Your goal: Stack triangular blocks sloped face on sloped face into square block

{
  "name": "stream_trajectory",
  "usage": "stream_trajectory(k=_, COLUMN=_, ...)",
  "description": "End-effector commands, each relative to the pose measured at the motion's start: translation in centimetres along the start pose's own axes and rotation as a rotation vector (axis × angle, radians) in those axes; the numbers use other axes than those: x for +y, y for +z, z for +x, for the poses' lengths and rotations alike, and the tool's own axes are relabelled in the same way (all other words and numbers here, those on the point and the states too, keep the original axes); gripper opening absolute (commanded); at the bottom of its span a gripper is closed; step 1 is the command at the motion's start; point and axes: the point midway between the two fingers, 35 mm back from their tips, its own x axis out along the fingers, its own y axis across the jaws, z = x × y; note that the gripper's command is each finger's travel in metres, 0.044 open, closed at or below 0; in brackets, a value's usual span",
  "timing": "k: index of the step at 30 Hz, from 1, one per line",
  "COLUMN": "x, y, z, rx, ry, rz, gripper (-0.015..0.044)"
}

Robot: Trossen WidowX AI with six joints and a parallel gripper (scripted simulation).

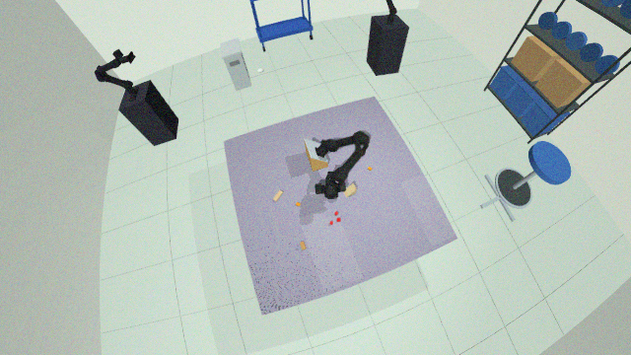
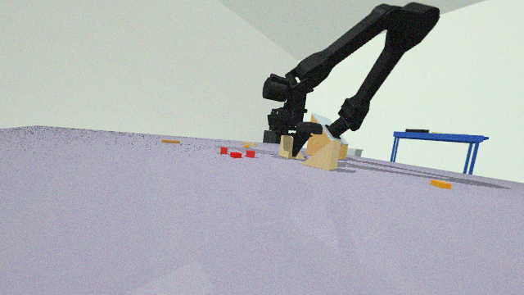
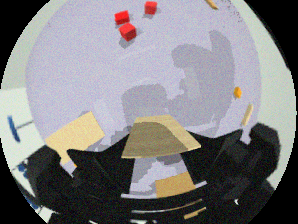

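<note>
Triangular block, gripped one, is hidden under the arm [image 1: 351, 160] [image 2: 345, 49] in the top view; the other triangular block [image 1: 350, 189] [image 2: 325, 156] [image 3: 77, 131] shows beside the arm. Exterior view: gripper [image 2: 291, 148] [image 3: 153, 129] closed on the gripped block [image 2: 286, 143] [image 3: 159, 139], low at the purple mat [image 1: 394, 207] [image 2: 254, 221] [image 3: 85, 65]; blocks apart, not mated. Wrist view: gripped block between the fingers, other block to one side, three red cubes [image 1: 338, 220] [image 2: 236, 155] [image 3: 128, 32] beyond.

Purple tabletop [image 1: 394, 217] [image 2: 246, 225] [image 3: 75, 75]: red cubes [image 1: 338, 220] [image 2: 236, 155] [image 3: 128, 32] grouped near one another; triangular block [image 1: 350, 189] [image 2: 332, 155] [image 3: 75, 132], orange piece [image 1: 370, 169] [image 2: 440, 184] apart from them.
</note>
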Motion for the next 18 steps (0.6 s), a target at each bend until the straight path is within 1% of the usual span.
stream_trajectory(k=1, x=0.0, y=0.0, z=-0.5, rx=0.001, ry=0.003, rz=0.004, gripper=0.0032)
stream_trajectory(k=2, x=0.0, y=0.0, z=-0.9, rx=0.000, ry=0.002, rz=0.003, gripper=0.0006)
stream_trajectory(k=3, x=0.0, y=0.0, z=-1.3, rx=0.000, ry=0.001, rz=0.002, gripper=0.0000)
stream_trajectory(k=7, x=0.0, y=0.0, z=-2.9, rx=0.000, ry=-0.002, rz=-0.001, gripper=0.0000)
stream_trajectory(k=13, x=0.0, y=0.0, z=-2.9, rx=-0.002, ry=0.000, rz=-0.012, gripper=0.0000)
stream_trajectory(k=18, x=0.0, y=0.0, z=-2.8, rx=-0.003, ry=0.002, rz=-0.088, gripper=0.0000)
